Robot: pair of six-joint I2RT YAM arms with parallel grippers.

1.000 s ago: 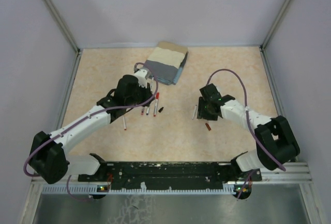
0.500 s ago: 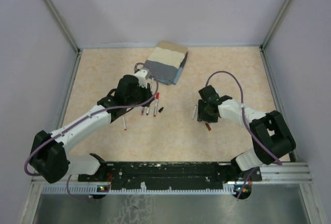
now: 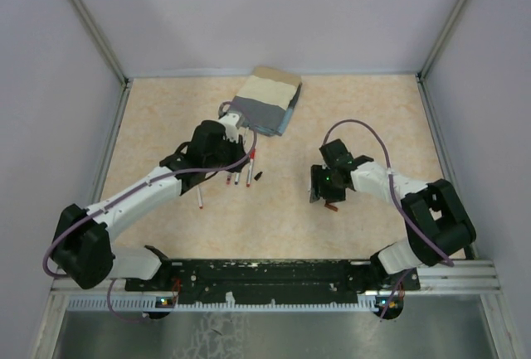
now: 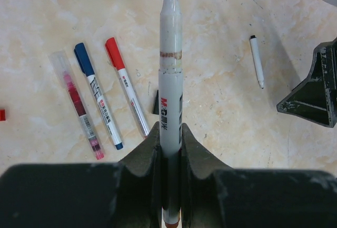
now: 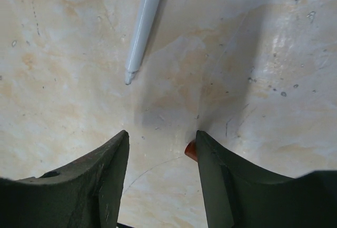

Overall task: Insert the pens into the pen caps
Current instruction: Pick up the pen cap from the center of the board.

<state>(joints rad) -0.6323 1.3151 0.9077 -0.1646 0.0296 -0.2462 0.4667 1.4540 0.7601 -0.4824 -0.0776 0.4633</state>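
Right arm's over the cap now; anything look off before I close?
Yes. The red cap sits off-centre in the open right gripper, half hidden at one finger's edge instead of mid-gap. Closing now might nudge it aside rather than grip it.

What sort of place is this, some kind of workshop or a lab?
Most likely a robotics lab test cell. A left arm and right arm are bolted to a rail at the edge of a table, plain walls box it in, and pens lie out as practice items.
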